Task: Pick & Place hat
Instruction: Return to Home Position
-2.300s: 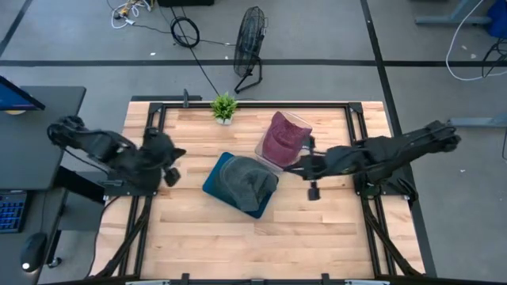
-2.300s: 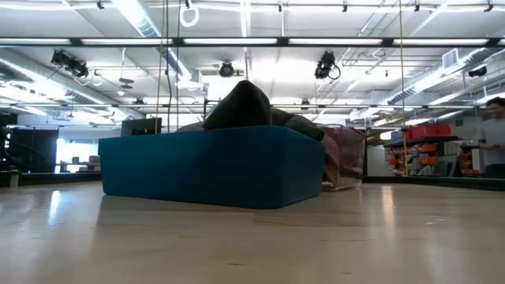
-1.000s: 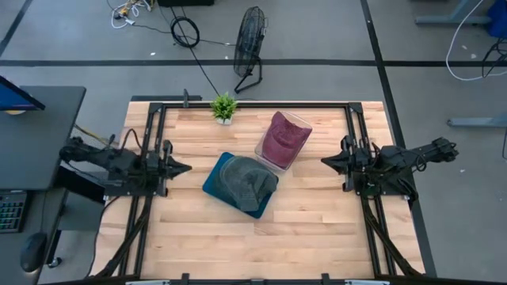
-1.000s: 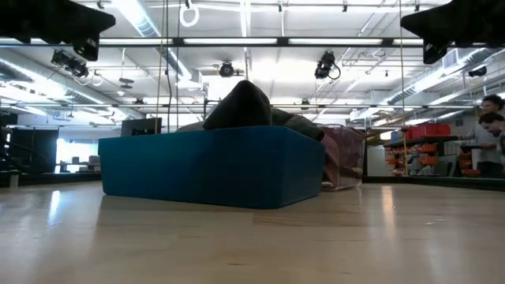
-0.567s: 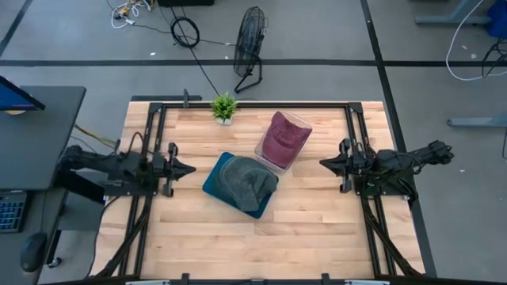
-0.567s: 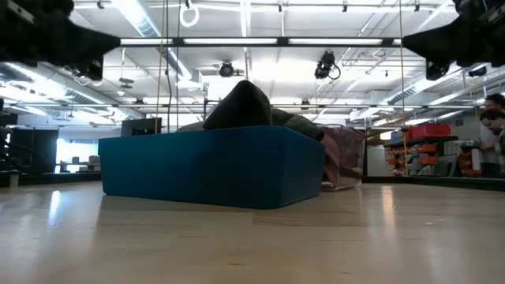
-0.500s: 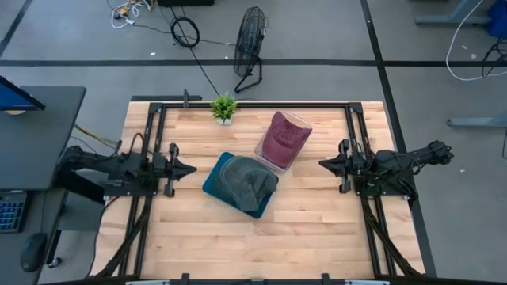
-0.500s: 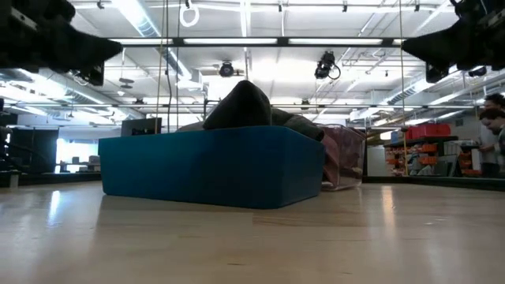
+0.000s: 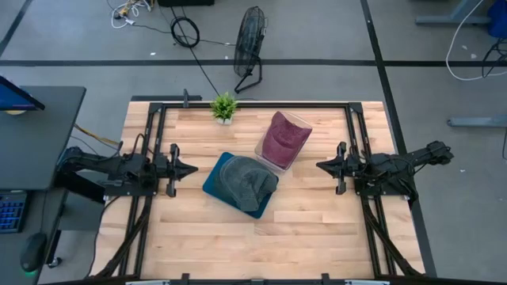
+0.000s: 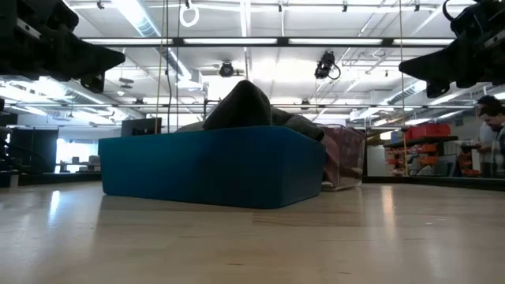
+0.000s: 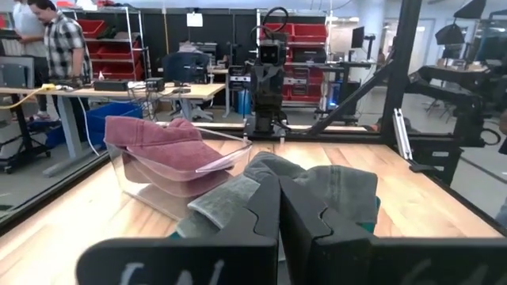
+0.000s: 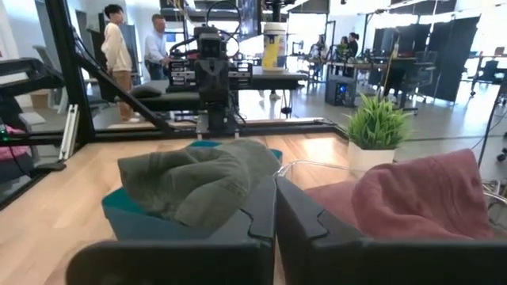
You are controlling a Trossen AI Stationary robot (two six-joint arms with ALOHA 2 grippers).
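A grey-green hat (image 9: 245, 180) lies crumpled on top of a teal box (image 9: 214, 186) near the table's middle; it also shows in the low view (image 10: 248, 106). A maroon hat (image 9: 283, 136) sits inside a clear container (image 9: 264, 150) just beyond it. My left gripper (image 9: 192, 169) hovers shut at the table's left side, pointing toward the teal box. My right gripper (image 9: 318, 165) hovers shut at the right side, facing it. In both wrist views the fingers are closed together, with the grey-green hat (image 11: 317, 186) (image 12: 198, 178) ahead of them.
A small potted plant (image 9: 224, 107) stands at the table's far edge. Black frame rails (image 9: 348, 127) run along the left, right and far sides. Bare wood (image 9: 253, 245) stretches toward the near edge. People stand in the room beyond the table (image 10: 493, 134).
Both arms have sunk a little and the right one has drawn back from the teal box, fingers staying shut. Neither hat has moved.
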